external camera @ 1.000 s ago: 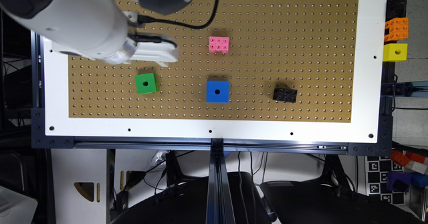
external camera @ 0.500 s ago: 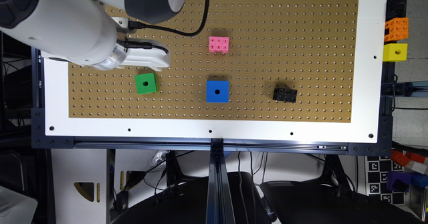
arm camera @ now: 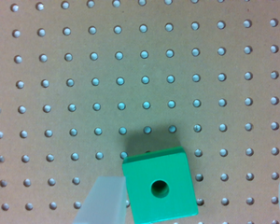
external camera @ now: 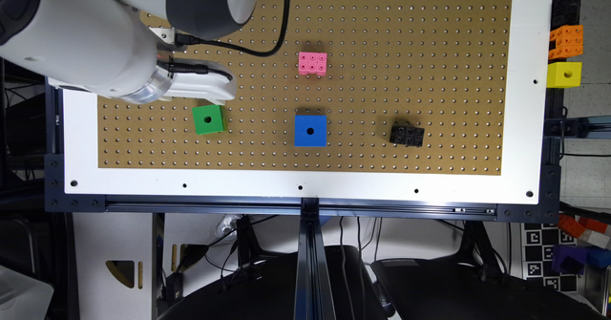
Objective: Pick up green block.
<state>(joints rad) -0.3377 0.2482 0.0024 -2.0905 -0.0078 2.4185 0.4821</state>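
Note:
The green block (external camera: 208, 119) is a bright green cube with a round dark hole, lying on the brown pegboard (external camera: 363, 19) toward the exterior view's left. The white gripper (external camera: 200, 85) hangs just behind the block, almost over its far edge. In the wrist view the green block (arm camera: 159, 189) sits flat between two pale translucent fingers (arm camera: 105, 201). One finger is close beside the block and the other stands well apart at the frame's edge. The gripper (arm camera: 194, 199) is open and holds nothing.
A blue cube (external camera: 310, 130) sits mid-board, with a pink brick (external camera: 312, 63) behind it and a black brick (external camera: 406, 134) to the exterior view's right. Off the board at the right edge are a yellow cube (external camera: 564, 74) and an orange brick (external camera: 566, 41).
The arm has moved toward the exterior view's left and toward the board's front, bringing the gripper closer over the green block. The blocks have not moved.

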